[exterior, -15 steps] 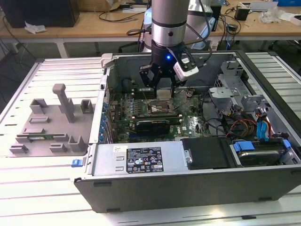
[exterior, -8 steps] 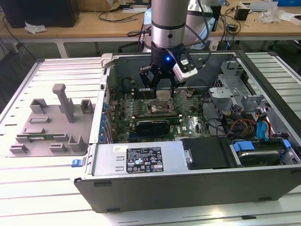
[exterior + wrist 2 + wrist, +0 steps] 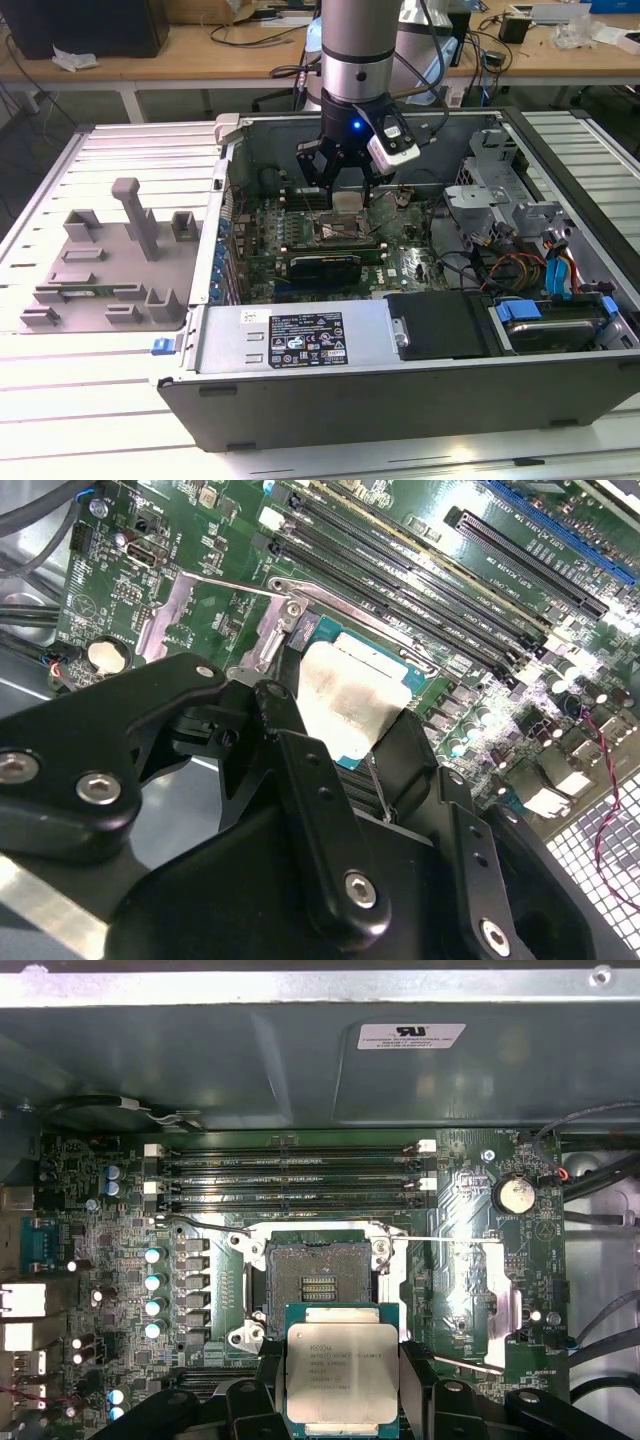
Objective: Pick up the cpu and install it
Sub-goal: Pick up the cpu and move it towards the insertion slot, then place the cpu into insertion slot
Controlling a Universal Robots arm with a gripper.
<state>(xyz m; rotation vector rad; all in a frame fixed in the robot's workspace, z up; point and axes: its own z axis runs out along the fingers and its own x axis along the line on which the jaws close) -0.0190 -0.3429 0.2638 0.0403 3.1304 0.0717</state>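
Note:
The cpu is a small square chip with a silver metal top and a thin green rim. My gripper is shut on it, one black finger on each side. It hangs a little above the open socket, whose load frame is swung aside. In the second wrist view the cpu sits level between the fingers. In the exterior view the gripper is inside the open computer case, over the motherboard's socket.
Memory slots run along the socket's far side, beneath the case wall. A drive cage and coloured cables fill the case at the exterior view's right. A grey fixture plate lies on the table at that view's left.

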